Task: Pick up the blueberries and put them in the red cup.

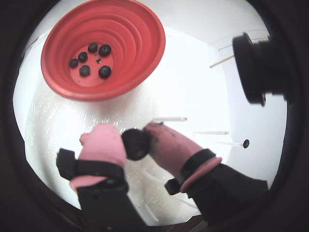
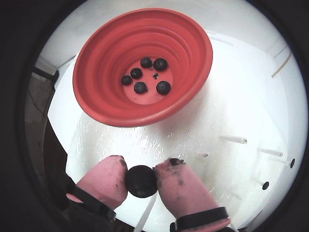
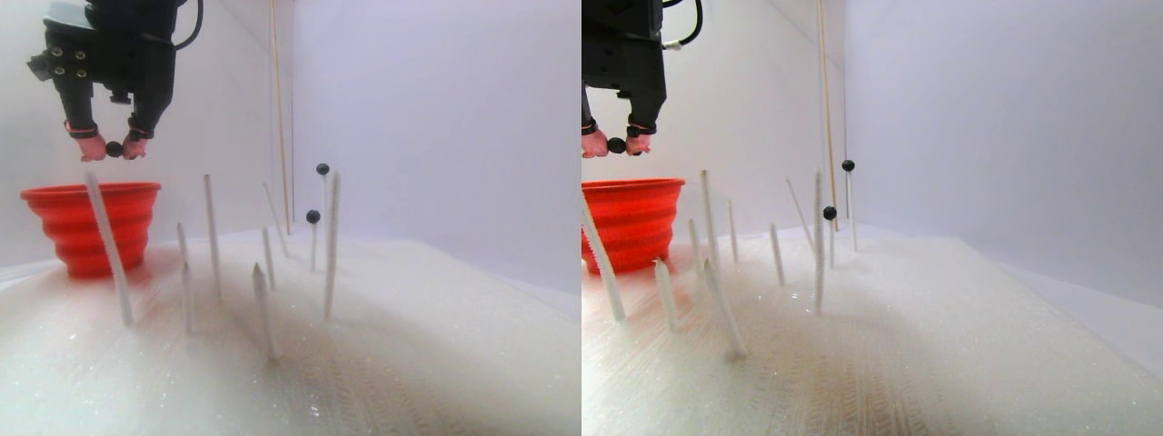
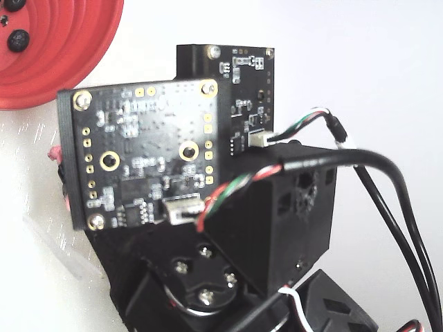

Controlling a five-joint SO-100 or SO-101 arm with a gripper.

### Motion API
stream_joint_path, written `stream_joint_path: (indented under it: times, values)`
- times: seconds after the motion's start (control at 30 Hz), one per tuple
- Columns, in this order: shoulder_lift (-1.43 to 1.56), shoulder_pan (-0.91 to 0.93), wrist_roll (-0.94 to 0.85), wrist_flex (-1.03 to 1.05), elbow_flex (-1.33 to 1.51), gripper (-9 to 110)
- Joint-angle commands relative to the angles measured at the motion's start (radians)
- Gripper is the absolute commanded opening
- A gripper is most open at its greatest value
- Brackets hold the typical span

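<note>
My gripper (image 1: 136,141) is shut on one dark blueberry (image 1: 136,145), pinched between its pink fingertips (image 1: 104,142). The other wrist view shows the same grip (image 2: 141,178) on the berry (image 2: 141,181). The red cup (image 1: 135,43) lies ahead of the fingers, and several blueberries (image 1: 85,70) rest on its floor. They also show in the cup (image 2: 183,48) in the other wrist view. In the stereo pair view the gripper (image 3: 114,148) hangs higher than the cup's rim (image 3: 86,189). Two more blueberries (image 3: 322,169) (image 3: 313,216) sit on stick tips to the right.
Several thin white sticks (image 3: 107,245) stand up from the white foam floor (image 3: 409,345). A thin wooden rod (image 3: 277,109) leans at the back wall. A black camera body (image 1: 260,63) juts in at the right. The arm's circuit boards (image 4: 145,152) fill the fixed view, with the cup (image 4: 69,41) at top left.
</note>
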Motion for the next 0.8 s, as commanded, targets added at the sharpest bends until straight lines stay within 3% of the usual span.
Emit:
stream_joint_path:
  times: [0.0,0.77]
  values:
    - [-0.009,-0.021,0.0,-0.043,-0.104,10]
    - [-0.239,-0.066,0.003,-0.133,-0.313,10]
